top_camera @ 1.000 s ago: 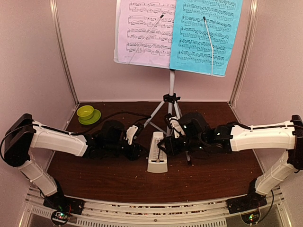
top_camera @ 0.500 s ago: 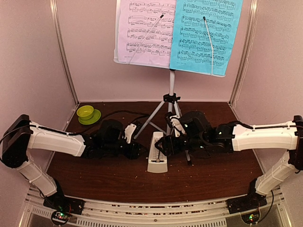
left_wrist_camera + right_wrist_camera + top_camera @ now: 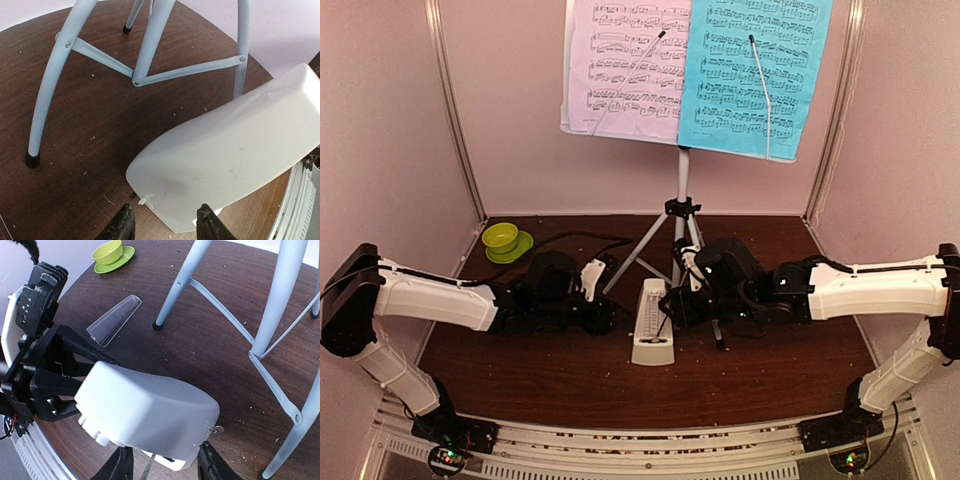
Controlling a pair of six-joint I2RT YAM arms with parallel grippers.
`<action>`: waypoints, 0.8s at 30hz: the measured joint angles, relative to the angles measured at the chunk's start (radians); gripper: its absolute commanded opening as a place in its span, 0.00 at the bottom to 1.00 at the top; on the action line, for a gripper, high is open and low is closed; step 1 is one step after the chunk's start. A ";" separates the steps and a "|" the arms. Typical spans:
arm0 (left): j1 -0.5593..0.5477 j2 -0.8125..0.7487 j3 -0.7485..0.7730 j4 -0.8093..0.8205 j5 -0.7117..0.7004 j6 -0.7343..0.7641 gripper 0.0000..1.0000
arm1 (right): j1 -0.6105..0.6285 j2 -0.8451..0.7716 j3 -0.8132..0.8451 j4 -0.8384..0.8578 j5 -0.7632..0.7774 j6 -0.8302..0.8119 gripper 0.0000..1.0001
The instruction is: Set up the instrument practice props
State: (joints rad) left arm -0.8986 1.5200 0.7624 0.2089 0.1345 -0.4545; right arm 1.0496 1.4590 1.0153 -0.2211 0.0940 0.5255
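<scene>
Lime-green bowl (image 3: pixel 501 236) sits on its matching saucer (image 3: pixel 525 247), far left of the metronome (image 3: pixel 651 325) and behind it, near the corner; you see only green inside. The metronome stands mid-table, white, its pendulum face bare. Its clear front cover (image 3: pixel 114 320) lies flat on the wood, left of the metronome, toward the bowl. Left gripper (image 3: pixel 165 226) is at the metronome's left side, fingers part-spread just short of it, with nothing between them. Right gripper (image 3: pixel 162 465) is at the metronome's right side, up near the pendulum's top, grip unclear. Just behind the metronome stands the silver tripod (image 3: pixel 682 215) of the music stand (image 3: pixel 683 170), carrying a lilac page (image 3: pixel 625 70) and a cyan page (image 3: pixel 755 75) side by side under wire holders. The table (image 3: pixel 570 375) is dark brown wood, flecked with pale crumbs. Pale pink walls (image 3: pixel 380 120) enclose it on three sides.
</scene>
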 measured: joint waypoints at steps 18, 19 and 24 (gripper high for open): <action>0.000 -0.015 -0.005 -0.001 -0.023 0.000 0.59 | 0.000 -0.022 0.020 -0.013 -0.018 0.002 0.76; 0.000 -0.019 -0.006 -0.001 -0.026 0.000 0.60 | 0.000 -0.022 0.024 -0.016 -0.018 0.002 0.76; 0.000 -0.050 -0.013 -0.001 -0.042 0.000 0.64 | -0.002 -0.023 0.027 -0.028 -0.006 0.010 0.76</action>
State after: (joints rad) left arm -0.8986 1.4696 0.7498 0.2077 0.0921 -0.4549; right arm 1.0473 1.4361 1.0420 -0.2489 0.0875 0.5350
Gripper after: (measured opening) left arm 0.625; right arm 0.760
